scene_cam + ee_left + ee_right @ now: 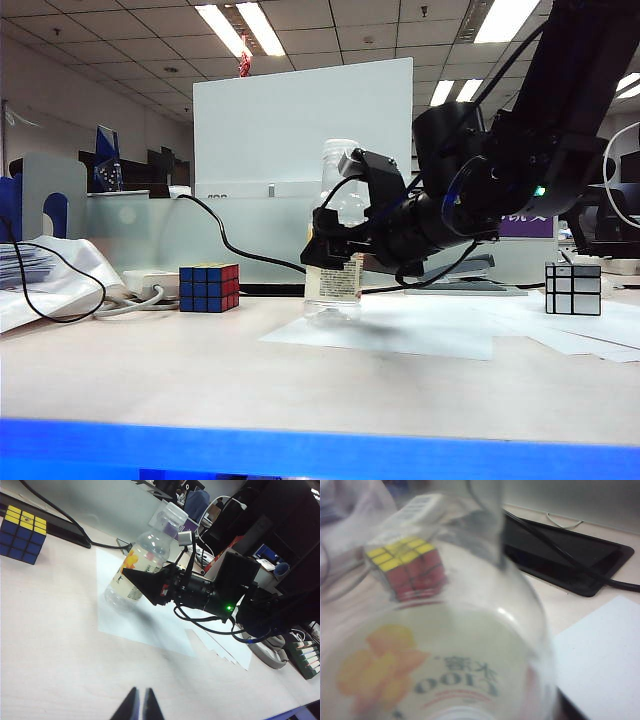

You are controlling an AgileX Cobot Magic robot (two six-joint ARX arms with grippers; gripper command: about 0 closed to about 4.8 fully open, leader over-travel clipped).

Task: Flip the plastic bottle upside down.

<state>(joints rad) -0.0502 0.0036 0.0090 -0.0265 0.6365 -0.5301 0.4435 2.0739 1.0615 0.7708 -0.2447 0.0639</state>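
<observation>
One plastic bottle (337,250) stands upright on a white paper sheet (400,335) on the table (200,380). The right hand (335,235) reaches in level, fingers spread wide around the bottle's middle. The left hand (139,707) hangs clenched, well apart. Two puzzle cubes flank it: colored (209,287), silver (573,288).

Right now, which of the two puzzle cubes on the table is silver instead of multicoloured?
The mirror cube, on the right side of the table in the exterior view. Its faces are all silver-grey, while the colourful cube on the left shows blue and red.
</observation>
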